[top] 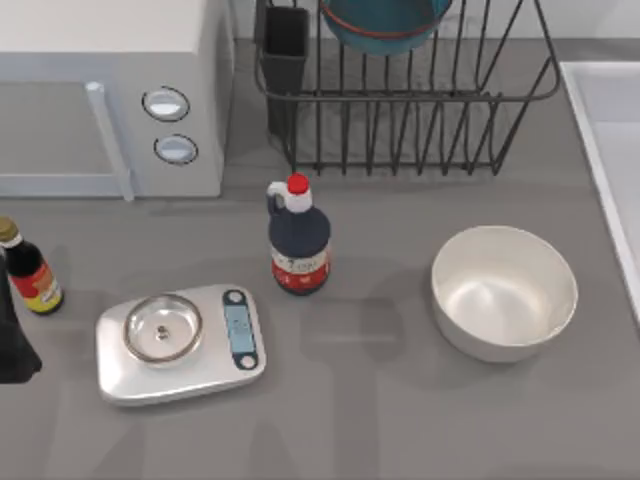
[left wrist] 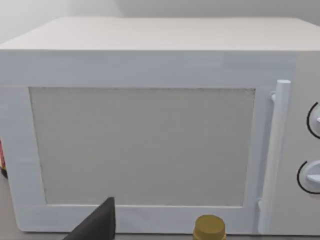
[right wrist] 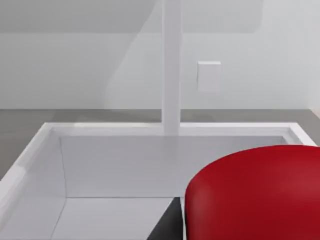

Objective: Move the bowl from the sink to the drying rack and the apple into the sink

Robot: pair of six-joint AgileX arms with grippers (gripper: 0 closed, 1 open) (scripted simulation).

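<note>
We see the bowl [top: 385, 25] sitting in the drying rack [top: 420, 100] at the counter's [top: 400, 400] back. The apple [right wrist: 255, 195] fills our right wrist view, above the sink [right wrist: 120, 165]. Both pincers: can't tell if apart or together. Left arm parked at the counter's left edge.

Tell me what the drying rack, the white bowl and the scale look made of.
Drying rack: thin black wire, probably coated metal, matte, with open upright bars. White bowl: looks like glazed ceramic, possibly plastic; smooth, with soft highlights inside. Scale: silvery body and round shiny pan, seemingly brushed metal or metallic plastic.
</note>
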